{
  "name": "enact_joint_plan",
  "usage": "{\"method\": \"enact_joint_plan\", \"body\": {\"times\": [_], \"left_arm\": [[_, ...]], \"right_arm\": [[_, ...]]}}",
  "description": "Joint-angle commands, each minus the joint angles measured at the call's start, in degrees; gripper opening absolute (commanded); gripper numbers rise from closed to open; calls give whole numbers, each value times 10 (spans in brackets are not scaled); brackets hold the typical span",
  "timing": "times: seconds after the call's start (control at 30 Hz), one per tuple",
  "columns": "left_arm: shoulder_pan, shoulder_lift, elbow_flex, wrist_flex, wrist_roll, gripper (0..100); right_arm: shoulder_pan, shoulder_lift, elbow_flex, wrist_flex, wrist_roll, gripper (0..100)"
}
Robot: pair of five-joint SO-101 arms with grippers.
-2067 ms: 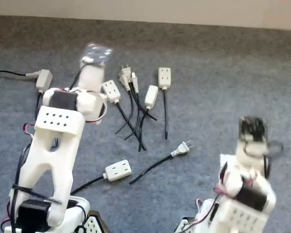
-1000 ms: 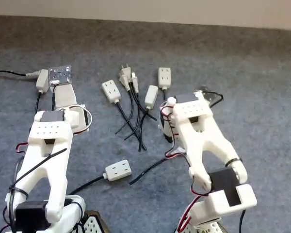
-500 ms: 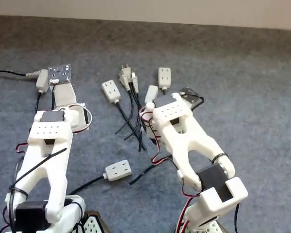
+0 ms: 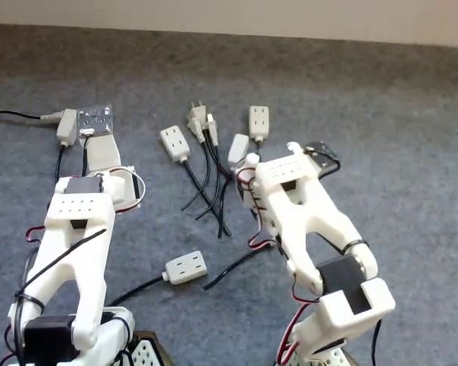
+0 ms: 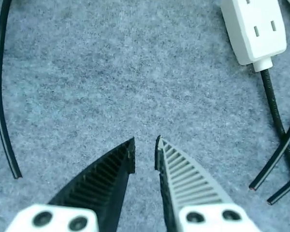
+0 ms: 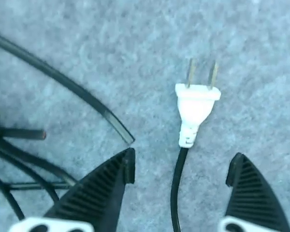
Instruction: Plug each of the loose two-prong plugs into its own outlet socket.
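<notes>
Your grey carpeted tabletop (image 4: 397, 107) carries a central cluster of outlet sockets (image 4: 175, 142) and two-prong plugs (image 4: 197, 116), black cords (image 4: 206, 183) crossing. One socket (image 4: 186, 268) lies apart toward the near edge; another socket (image 4: 67, 126) sits far left.

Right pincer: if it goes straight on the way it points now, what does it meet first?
Most likely the white two-prong plug and its black cord, lying on the carpet straight ahead of the open right pincer. How far above them it hangs is unclear.
</notes>
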State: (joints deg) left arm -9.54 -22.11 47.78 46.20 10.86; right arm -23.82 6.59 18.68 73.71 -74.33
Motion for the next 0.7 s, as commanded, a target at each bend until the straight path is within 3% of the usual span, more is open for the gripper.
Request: {"method": "enact_joint_plan", "body": {"times": [0.0,0.37,0.43,0.6,0.67], "left_arm": [[-1,-14,0,-18,3,91],[-1,-14,6,-21,2,91],[-1,-14,6,-21,2,91],[-1,-14,6,-21,2,91],[-1,-14,6,-21,2,91]], "right_arm": [[13,17,-6,-7,-9,300],[11,134,-78,7,-5,296],[10,135,-93,26,2,248],[8,135,-130,69,88,13],[8,135,-138,77,105,16]]}}
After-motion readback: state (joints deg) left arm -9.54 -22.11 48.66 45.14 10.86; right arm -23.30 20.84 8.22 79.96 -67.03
